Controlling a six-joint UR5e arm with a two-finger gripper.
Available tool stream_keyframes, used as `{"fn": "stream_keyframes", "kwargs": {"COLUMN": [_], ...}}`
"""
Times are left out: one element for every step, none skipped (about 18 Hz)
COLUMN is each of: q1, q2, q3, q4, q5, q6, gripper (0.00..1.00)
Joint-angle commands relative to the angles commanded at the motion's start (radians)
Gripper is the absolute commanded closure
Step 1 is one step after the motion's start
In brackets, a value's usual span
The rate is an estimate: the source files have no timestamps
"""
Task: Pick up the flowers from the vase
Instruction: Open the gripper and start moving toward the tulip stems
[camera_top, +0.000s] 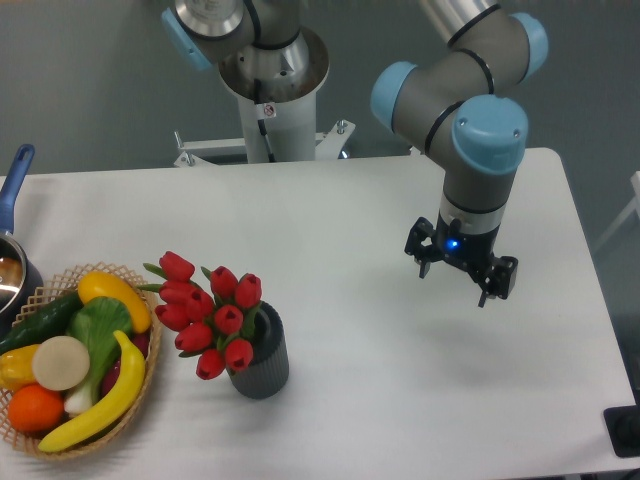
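The flowers (205, 310), a bunch of small red tulip buds on green stems, stand in the vase (262, 360), a short dark grey ribbed cylinder at the front left of the white table. The bunch leans to the left, toward the basket. My gripper (459, 276) hangs above the right half of the table, well to the right of the vase and apart from it. Its two dark fingers (497, 280) are spread and nothing is between them.
A woven basket (150, 375) with a banana, an orange, a cucumber and other produce sits at the front left, next to the vase. A pot with a blue handle (12, 185) is at the left edge. The arm's base (270, 100) stands behind the table.
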Motion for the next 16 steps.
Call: {"fn": "stream_keyframes", "kwargs": {"q1": [0.000,-0.002,-0.002,-0.003,-0.009,-0.014,-0.018,-0.028,-0.029,-0.032,-0.034,-0.035,-0.035,-0.038,-0.052,-0.057], "q2": [0.000,0.002,0.002,0.003,0.003,-0.002,-0.009,-0.017,-0.020,-0.017,-0.012,-0.008,0.003,0.009,0.023,0.031], "q3": [0.000,-0.001,0.000,0.000,0.003,0.017,0.026,0.034,0.040,0.035,0.025,0.003,-0.032,-0.064,-0.084,-0.089], "q4": [0.000,0.000,-0.002,0.000,0.002,0.002,0.003,0.003,0.003,0.005,0.023,0.075,0.156,0.228,0.262,0.264], "q5": [-0.003,-0.003,-0.008,-0.012,-0.015,-0.015,-0.017,-0.026,-0.041,-0.063,-0.098,-0.135,-0.171,-0.210,-0.241,-0.267], "q6": [0.000,-0.003,-0.011,-0.020,-0.038,-0.079,-0.130,-0.165,-0.181,-0.186,-0.189,-0.201,-0.199,-0.205,-0.204,-0.199], "gripper": [0.00,0.00,0.00,0.00,0.00,0.00,0.00,0.00,0.00,0.00,0.00,0.00,0.00,0.00,0.00,0.00]}}
